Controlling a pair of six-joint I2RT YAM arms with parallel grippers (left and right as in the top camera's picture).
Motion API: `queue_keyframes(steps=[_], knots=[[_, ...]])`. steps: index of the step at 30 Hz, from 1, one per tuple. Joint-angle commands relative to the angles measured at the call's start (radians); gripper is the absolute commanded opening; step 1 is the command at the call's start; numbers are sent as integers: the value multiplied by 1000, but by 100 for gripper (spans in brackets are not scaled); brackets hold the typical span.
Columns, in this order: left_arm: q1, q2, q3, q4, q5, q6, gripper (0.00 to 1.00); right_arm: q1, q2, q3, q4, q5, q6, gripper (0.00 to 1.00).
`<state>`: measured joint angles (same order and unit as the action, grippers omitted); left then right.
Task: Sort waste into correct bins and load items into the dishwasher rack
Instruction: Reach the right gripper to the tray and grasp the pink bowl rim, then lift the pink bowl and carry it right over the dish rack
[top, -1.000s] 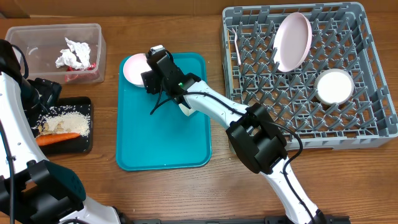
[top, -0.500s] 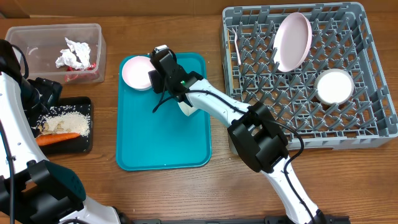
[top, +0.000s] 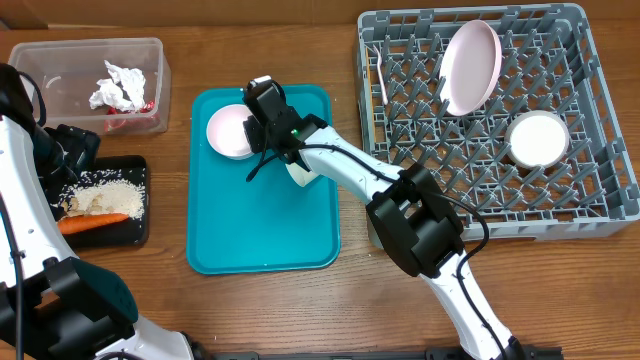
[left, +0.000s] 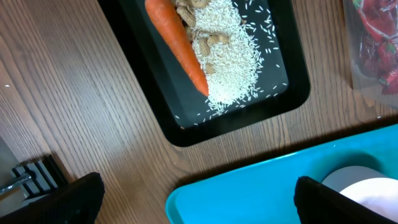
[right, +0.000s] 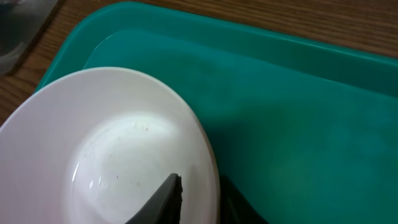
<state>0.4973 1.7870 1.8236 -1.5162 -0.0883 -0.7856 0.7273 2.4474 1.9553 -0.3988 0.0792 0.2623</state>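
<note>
A small white bowl (top: 228, 131) sits at the back left of the teal tray (top: 265, 225). My right gripper (top: 255, 125) is closing on the bowl's right rim. In the right wrist view the bowl (right: 112, 155) has one finger inside it and the other outside, so the right gripper (right: 199, 186) is about to pinch the wall. A white cup (top: 300, 177) shows partly behind that arm. My left gripper (left: 196, 186) hangs open by the black tray (left: 186, 134), which holds a carrot (left: 177, 40), rice (left: 233, 56) and nuts (left: 208, 40). In the rack (top: 600, 205) stand a pale pink plate (top: 471, 65) and a white bowl (top: 537, 138).
The clear tub (top: 60, 70) at the back left holds crumpled tissue (top: 118, 85) and a red wrapper (top: 148, 105). A thin utensil (top: 381, 80) stands at the rack's left side. Brown wall runs along the table's far edge.
The right gripper has begun closing on the bowl's rim and drawn the bowl right and toward the front, fully onto the teal tray. The left arm has stayed still.
</note>
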Motion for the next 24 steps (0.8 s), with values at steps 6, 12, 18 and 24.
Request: queue_keyframes(steps=[6, 12, 18, 24], knots=[[-10, 13, -11, 3, 2, -3, 100, -5, 14, 64, -48, 8, 3, 10], [-10, 13, -11, 10, 3, -3, 100, -5, 9, 182, -162, 8, 2, 4], [-10, 13, -11, 10, 3, -3, 100, -5, -32, 280, -267, 5, 3, 4], [-10, 13, -11, 10, 3, -3, 100, -70, -177, 339, -419, 17, 3, 4]])
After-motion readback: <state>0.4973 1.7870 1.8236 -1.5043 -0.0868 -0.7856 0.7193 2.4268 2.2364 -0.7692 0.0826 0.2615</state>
